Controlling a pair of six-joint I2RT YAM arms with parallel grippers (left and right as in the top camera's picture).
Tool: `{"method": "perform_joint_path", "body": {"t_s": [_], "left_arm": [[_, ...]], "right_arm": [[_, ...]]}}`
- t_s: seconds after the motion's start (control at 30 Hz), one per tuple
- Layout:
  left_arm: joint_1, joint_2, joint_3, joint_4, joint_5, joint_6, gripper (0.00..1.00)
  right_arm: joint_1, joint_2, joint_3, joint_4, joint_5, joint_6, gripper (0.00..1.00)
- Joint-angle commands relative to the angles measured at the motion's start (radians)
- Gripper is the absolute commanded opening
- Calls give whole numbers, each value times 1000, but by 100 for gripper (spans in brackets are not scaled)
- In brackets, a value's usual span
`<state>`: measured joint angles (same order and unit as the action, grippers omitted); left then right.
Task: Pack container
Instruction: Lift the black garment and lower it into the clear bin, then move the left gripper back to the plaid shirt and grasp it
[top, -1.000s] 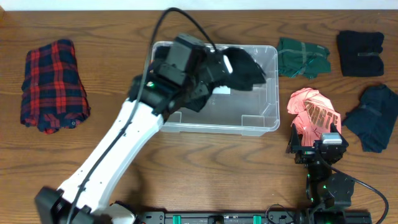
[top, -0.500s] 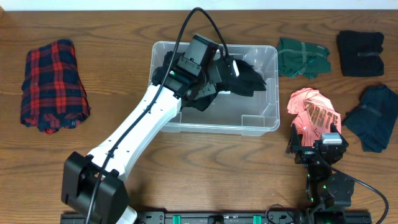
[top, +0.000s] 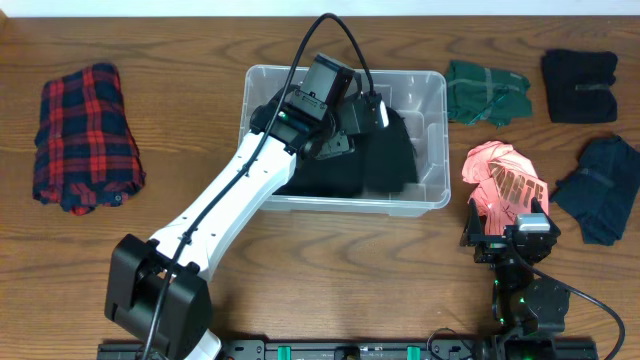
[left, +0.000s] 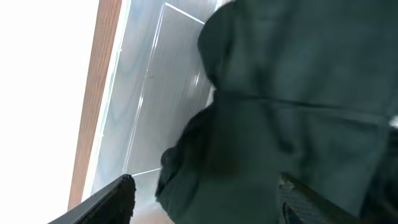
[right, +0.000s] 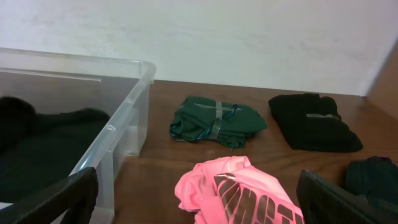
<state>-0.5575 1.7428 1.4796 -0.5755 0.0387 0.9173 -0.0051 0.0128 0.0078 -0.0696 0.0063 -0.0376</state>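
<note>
Half a second ago the black garment (top: 385, 160) was bunched and hanging from the left gripper (left: 205, 183) above the container (top: 432, 130). It now lies spread across the floor of the bin, covering most of the right half. That makes one piece packed, while the pink shirt (top: 500, 175), the green garment (top: 487, 92) and the plaid shirt (top: 85, 135) wait on the table (top: 180, 60) outside it. The container sits at the middle of the far side of the table, with the left arm stretched diagonally over its near-left corner and the wrist bent down into it. In the left wrist view both fingers stand far apart at the frame's lower corners with the cloth beyond them, so the jaws are wide. The cloth looks released, though the close view does not show whether a fold touches a finger. The right gripper (right: 198, 179) is held up by the near edge, jaws wide and empty, just short of the pink shirt
</note>
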Motion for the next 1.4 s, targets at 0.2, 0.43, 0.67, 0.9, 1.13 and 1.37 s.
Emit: {"method": "perform_joint_path", "body": {"t_s": [0.2,0.43,0.67,0.9,1.13,1.37], "left_arm": [[2,-37,19,10,-6,2,75],[59,-150,39,43,-186,-285,84],[321,-254,42,14,-193,-438,98],[603,-189,36,2,-104,-436,98],[784,-22,36,40,-105,-421,98],[856,145,36,93,-344,-416,98]], "right_arm": [[-7,-6,-2,-3,-7,-12,99],[-7,-6,-2,-3,-7,-12,99],[-7,-6,-2,-3,-7,-12,99],[-7,-6,-2,-3,-7,-12,99],[-7,-6,-2,-3,-7,-12,99],[-7,-6,-2,-3,-7,-12,99]]}}
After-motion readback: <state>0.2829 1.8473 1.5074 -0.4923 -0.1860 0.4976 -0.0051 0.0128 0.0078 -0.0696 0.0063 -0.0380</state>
